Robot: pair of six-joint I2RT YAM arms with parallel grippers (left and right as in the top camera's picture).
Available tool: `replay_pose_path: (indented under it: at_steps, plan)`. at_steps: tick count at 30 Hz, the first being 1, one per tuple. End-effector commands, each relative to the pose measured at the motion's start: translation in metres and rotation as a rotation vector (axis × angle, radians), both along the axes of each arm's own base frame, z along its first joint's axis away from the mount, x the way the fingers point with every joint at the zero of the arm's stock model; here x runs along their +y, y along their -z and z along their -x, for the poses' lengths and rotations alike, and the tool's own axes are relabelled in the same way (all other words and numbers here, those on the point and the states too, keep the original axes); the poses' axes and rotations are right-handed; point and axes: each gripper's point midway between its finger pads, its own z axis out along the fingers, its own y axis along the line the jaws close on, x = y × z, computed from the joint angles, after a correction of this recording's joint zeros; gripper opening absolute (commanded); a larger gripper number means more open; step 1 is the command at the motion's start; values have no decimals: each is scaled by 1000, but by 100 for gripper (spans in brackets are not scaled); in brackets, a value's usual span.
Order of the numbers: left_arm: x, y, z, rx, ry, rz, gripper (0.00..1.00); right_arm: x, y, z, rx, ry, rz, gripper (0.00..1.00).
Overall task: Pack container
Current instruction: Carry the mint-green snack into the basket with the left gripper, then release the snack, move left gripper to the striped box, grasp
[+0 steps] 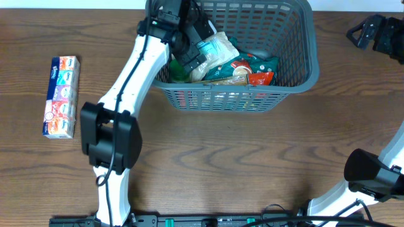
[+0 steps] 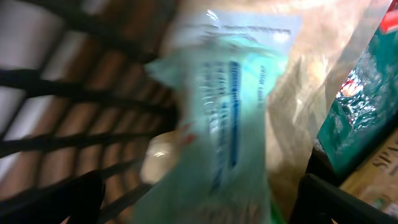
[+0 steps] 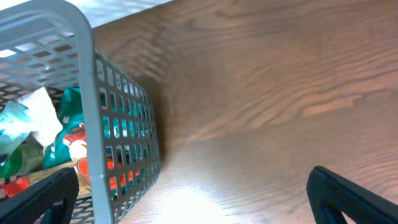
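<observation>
Brown wood-grain table, soft glare patch

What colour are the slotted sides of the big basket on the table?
The container is plain grey, with no printed pattern. The overhead view shows it best.

The left gripper and its arm fill the container on its left side; packets cover the base. Open table lies in front, tissue pack far left

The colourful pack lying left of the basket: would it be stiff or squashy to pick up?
Probably squashy and light: the pack looks like wrapped tissue bundles. Its flat, boxy shape lying on the table suggests it would slide, not roll.
</observation>
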Motion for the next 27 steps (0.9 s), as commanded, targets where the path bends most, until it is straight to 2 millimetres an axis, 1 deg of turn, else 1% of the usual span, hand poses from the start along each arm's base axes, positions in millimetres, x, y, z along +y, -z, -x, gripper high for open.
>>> replay_pose_path:
  at_steps: [1, 2, 4, 6, 8, 11, 14, 16, 19, 21, 23, 24, 26, 27]
  plan:
    - [21, -111, 13, -212, -105, 55, 98, 7, -3, -1, -12, -27, 10, 99]
    - [30, -135, 19, -256, -147, 75, 98, 7, -3, -1, -12, -27, 10, 99]
    - [50, -173, 31, -321, -219, 114, 98, 7, -3, -1, -12, -27, 10, 99]
    - [72, -202, 46, -357, -286, 152, 98, 7, -3, -2, -13, -26, 11, 99]
    - [100, -224, 64, -367, -377, 193, 98, 7, -4, -2, -15, -27, 12, 99]
    - [146, -241, 87, -356, -555, 260, 98, 6, -4, -3, -20, -27, 13, 99]
    - [202, -249, 105, -339, -817, 347, 98, 7, -5, -3, -21, -28, 13, 99]
    - [242, -246, 116, -315, -996, 401, 99, 7, -4, -3, -20, -29, 13, 99]
    - [291, -228, 129, -263, -1158, 372, 99, 7, -5, -4, -22, -28, 14, 99]
    - [322, -207, 135, -207, -1254, 338, 98, 6, -5, -5, -27, -28, 16, 99]
    - [350, -187, 135, -154, -1333, 313, 98, 6, -6, -6, -34, -28, 19, 99]
    - [364, -175, 134, -123, -1370, 300, 98, 6, -7, -7, -38, -28, 20, 99]
    - [386, -151, 128, -68, -1404, 267, 98, 6, -8, -8, -43, -29, 22, 99]
    - [398, -132, 121, -27, -1407, 239, 99, 5, -8, -8, -44, -28, 22, 99]
